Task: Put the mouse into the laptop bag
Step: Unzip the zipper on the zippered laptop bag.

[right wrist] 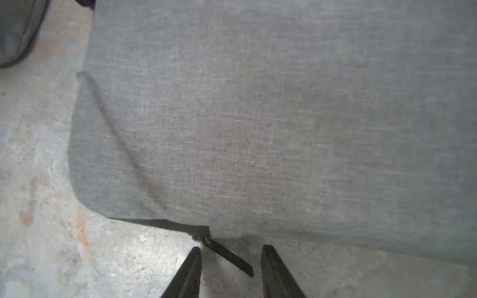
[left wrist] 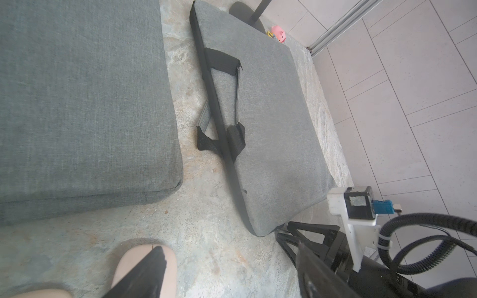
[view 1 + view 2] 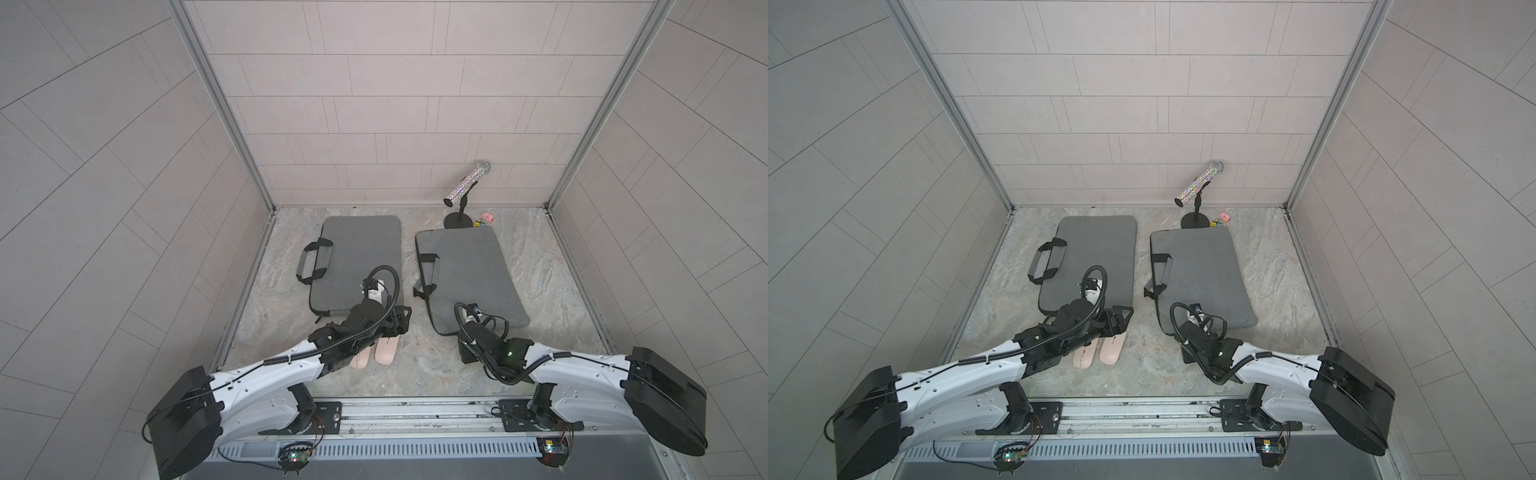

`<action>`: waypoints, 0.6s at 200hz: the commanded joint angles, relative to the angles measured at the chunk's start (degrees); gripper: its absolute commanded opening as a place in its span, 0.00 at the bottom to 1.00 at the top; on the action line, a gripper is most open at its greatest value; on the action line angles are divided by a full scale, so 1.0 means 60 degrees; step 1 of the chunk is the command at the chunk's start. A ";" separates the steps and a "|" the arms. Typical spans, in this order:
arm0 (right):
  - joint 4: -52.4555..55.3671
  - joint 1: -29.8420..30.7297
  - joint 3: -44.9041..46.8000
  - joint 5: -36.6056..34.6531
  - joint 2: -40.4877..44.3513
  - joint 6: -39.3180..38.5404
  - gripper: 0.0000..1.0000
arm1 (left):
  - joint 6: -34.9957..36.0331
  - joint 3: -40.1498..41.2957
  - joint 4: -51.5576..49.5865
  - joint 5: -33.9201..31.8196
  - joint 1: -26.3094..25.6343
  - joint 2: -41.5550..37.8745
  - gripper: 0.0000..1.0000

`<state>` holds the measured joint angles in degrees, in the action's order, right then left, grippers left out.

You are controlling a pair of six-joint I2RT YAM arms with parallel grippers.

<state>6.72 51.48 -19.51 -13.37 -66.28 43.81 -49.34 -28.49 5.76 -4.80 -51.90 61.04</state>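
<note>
Two pale beige mice (image 3: 387, 348) (image 3: 360, 358) lie side by side on the stone floor near the front. My left gripper (image 2: 229, 245) hangs open above them, one finger over the right-hand mouse (image 2: 170, 260). Behind them lie two flat grey laptop bags, the left bag (image 3: 357, 257) and the right bag (image 3: 465, 274). My right gripper (image 1: 231, 247) sits at the near corner of the right bag (image 1: 258, 129). Its jaws are apart on either side of the black zipper pull (image 1: 227, 256) and are not pressed on it.
A glittery microphone (image 3: 465, 187) on a black stand rises at the back right, its base just behind the right bag. A small pink toy (image 3: 487, 216) lies next to it. Tiled walls close in three sides.
</note>
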 commanded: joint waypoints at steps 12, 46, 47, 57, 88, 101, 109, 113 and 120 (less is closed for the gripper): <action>0.0099 0.0063 0.0287 0.0526 -0.0226 0.0077 0.29 | -0.0086 0.0069 0.0637 -0.0242 -0.0051 0.0282 0.84; -0.0060 0.0070 0.0271 0.0565 -0.0462 0.0080 0.17 | -0.0024 -0.0149 0.0675 -0.0299 -0.0051 0.0725 0.85; -0.0070 0.0066 0.0267 0.0576 -0.0464 0.0088 0.16 | -0.0031 -0.0154 0.0685 -0.0299 -0.0044 0.0733 0.85; -0.0093 0.0062 0.0281 0.0582 -0.0533 0.0131 0.13 | -0.0009 -0.0214 0.0713 -0.0325 -0.0051 0.0910 0.86; -0.0030 0.0062 0.0387 0.0455 -0.0452 0.0338 0.00 | 0.0059 -0.0462 0.0764 -0.0372 -0.0045 0.1439 0.86; 0.0080 0.0047 0.0434 0.0295 -0.0305 0.0504 0.00 | 0.0094 -0.0546 0.0874 -0.0401 -0.0044 0.1668 0.87; 0.0219 0.0037 0.0453 0.0231 -0.0173 0.0595 0.00 | 0.0094 -0.0610 0.0921 -0.0427 -0.0035 0.1829 0.87; 0.0295 0.0037 0.0467 0.0194 -0.0104 0.0626 0.00 | 0.0087 -0.0659 0.0955 -0.0427 -0.0040 0.1916 0.87; 0.0414 0.0033 0.0497 0.0151 0.0054 0.0686 0.00 | 0.0083 -0.0719 0.1016 -0.0420 -0.0037 0.2087 0.87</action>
<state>2.76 51.96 -18.92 -11.18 -67.20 45.30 -49.45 -30.33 9.58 -6.15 -51.90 71.26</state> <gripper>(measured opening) 0.047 0.872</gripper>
